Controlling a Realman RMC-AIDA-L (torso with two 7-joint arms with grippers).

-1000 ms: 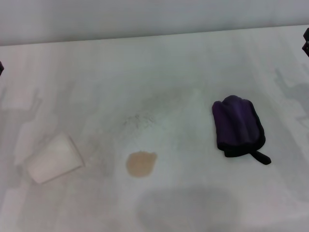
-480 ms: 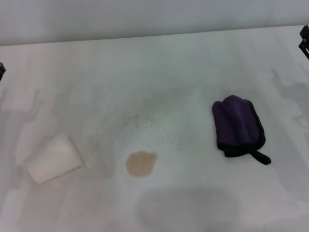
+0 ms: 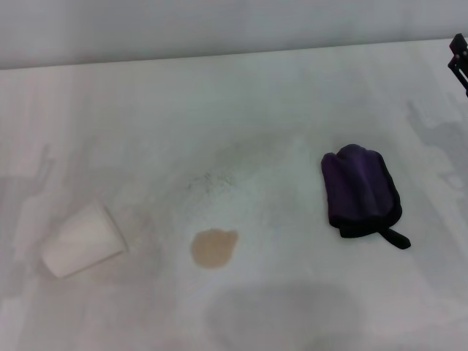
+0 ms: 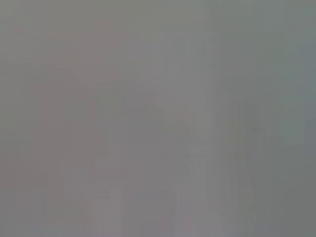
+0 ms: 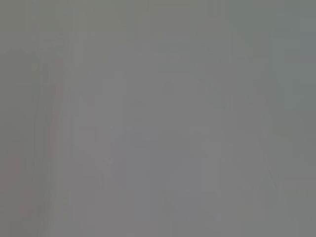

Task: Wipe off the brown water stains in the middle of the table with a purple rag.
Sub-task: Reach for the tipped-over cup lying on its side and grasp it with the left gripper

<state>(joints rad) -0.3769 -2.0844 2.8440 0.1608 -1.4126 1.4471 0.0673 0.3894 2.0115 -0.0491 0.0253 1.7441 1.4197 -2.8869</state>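
Observation:
The purple rag (image 3: 360,189) lies folded on the white table (image 3: 241,110) at the right, its black loop tail pointing toward the front right. The brown water stain (image 3: 213,248) is a small tan puddle near the front middle, well left of the rag. A small black part of my right gripper (image 3: 459,58) shows at the far right edge, well behind the rag and apart from it. My left gripper is out of the head view. Both wrist views show only plain grey.
A white paper cup (image 3: 82,240) lies on its side at the front left, left of the stain. A faint grey speckled smudge (image 3: 212,179) sits behind the stain. The table's far edge runs along the top.
The black tip of my left gripper at the left edge has left the view. The black part of my right gripper has crept a little farther in at the right edge.

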